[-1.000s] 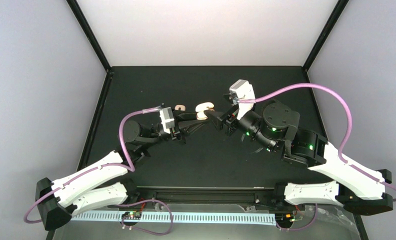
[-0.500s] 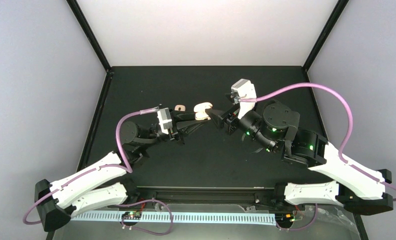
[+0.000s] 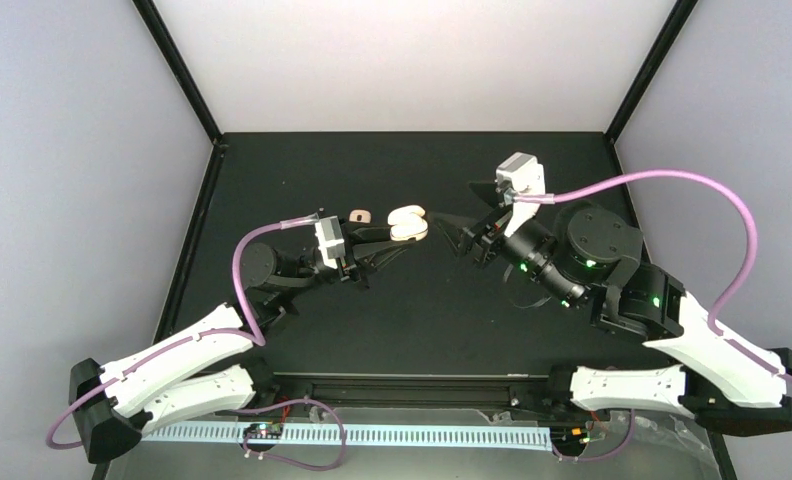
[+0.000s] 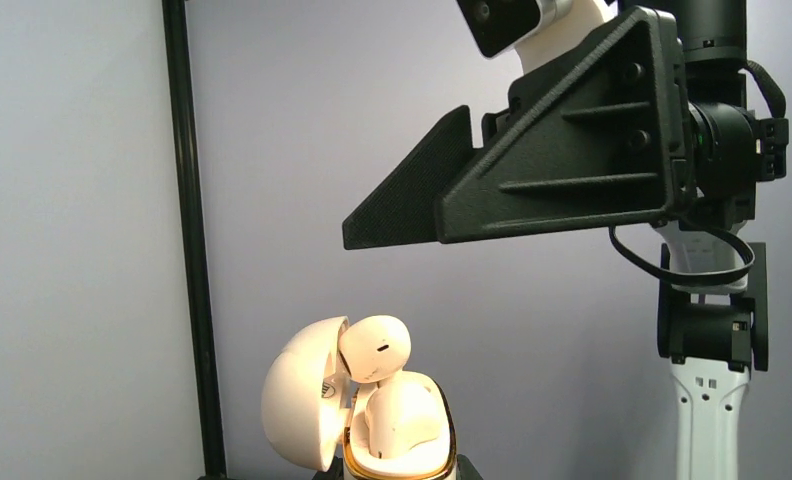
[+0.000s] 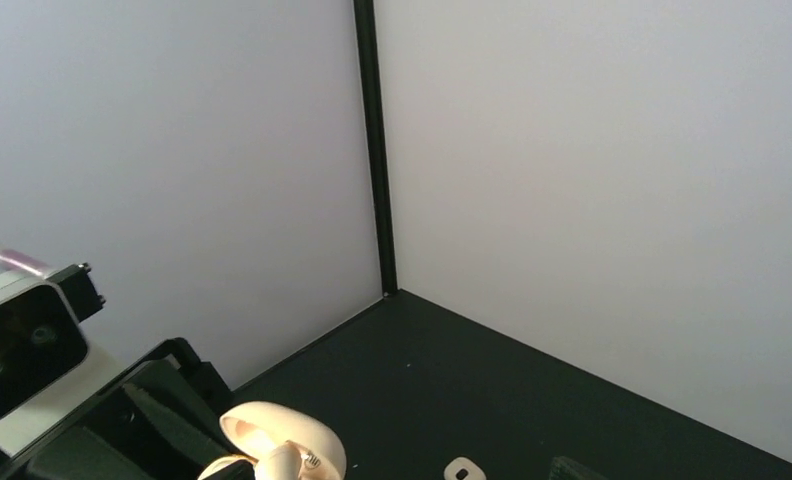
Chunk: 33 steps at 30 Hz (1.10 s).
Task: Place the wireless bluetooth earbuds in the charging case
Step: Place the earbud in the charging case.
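Left claw point(image 3: 394, 240) is clamped tight on the charging case point(image 3: 407, 225), which sits right at its fingertips. From here I can't tell whether the case rests on the black desk point(image 3: 372, 320) or hangs just above it.

Over to the left wrist view: the lid point(image 4: 297, 405) is swung wide open, tipped away to the left side of that claw. One earbud point(image 4: 374, 348) rides high, its rounded head poking well above the gold rim and leaning against the inside of the lid, so it is not fully down. A second earbud point(image 4: 400, 418) sits lower, nestled inside the case body just beneath the first and touching it.

Right claw point(image 3: 448, 228) points straight across at the left claw, tip to tip, with the case between them. Its jaws are spread wide with nothing in them, near the case but clear of it. Seen from the left wrist, its black wedge-shaped fingers point(image 4: 572, 150) hang above the open case and off to the right.

One more item: a small pale oval piece point(image 3: 360, 215) lies on the desk just beside the left claw, on its far side, apart from the case. It is too small to tell what it is.
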Each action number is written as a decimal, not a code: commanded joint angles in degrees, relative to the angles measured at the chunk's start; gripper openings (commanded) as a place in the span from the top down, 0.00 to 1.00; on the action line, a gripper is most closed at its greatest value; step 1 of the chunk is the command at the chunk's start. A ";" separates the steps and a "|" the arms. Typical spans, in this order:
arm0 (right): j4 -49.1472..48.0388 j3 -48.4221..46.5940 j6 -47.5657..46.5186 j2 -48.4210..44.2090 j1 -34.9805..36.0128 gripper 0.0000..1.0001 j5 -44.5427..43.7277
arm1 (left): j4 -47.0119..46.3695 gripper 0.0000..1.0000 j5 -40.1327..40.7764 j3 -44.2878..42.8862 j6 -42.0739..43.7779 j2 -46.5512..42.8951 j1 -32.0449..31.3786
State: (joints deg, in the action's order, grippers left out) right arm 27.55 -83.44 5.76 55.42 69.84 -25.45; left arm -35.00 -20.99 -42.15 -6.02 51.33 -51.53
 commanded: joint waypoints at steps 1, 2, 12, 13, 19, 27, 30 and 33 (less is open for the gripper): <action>3.13 -2.23 -0.04 2.34 0.17 0.24 -3.67 | -1.93 0.99 -0.48 -0.03 0.14 -1.28 -0.50; 3.34 -2.26 -0.12 2.44 0.13 0.24 -3.73 | -1.92 0.98 -0.68 0.09 0.13 -1.36 -0.50; 5.30 -3.58 -0.58 4.04 0.08 0.24 -2.66 | -2.86 0.98 -2.47 0.69 0.11 -1.83 -0.50; 5.27 -3.57 -0.69 4.08 0.11 0.24 -2.08 | -2.84 0.99 -2.52 0.72 0.13 -1.85 -0.50; 3.58 -2.85 -0.66 2.28 0.14 0.24 -2.23 | -2.79 0.98 -2.52 0.88 0.38 -2.18 -0.50; 4.43 -4.33 -1.19 2.65 0.13 0.24 -5.19 | -2.76 0.98 -2.60 1.68 0.32 -3.03 -0.50; 4.50 -4.51 -1.10 3.23 0.16 0.24 -3.26 | -2.88 0.99 -2.89 1.68 0.31 -3.21 -0.51; 4.61 -4.68 -1.01 3.75 0.14 0.24 -1.62 | -3.00 0.98 -3.44 1.63 0.31 -3.25 -0.50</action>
State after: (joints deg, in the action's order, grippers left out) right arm 31.83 -86.78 5.23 58.52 69.84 -28.16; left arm -35.70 -22.81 -40.23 -6.02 48.90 -51.53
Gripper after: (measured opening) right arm 0.758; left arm 0.151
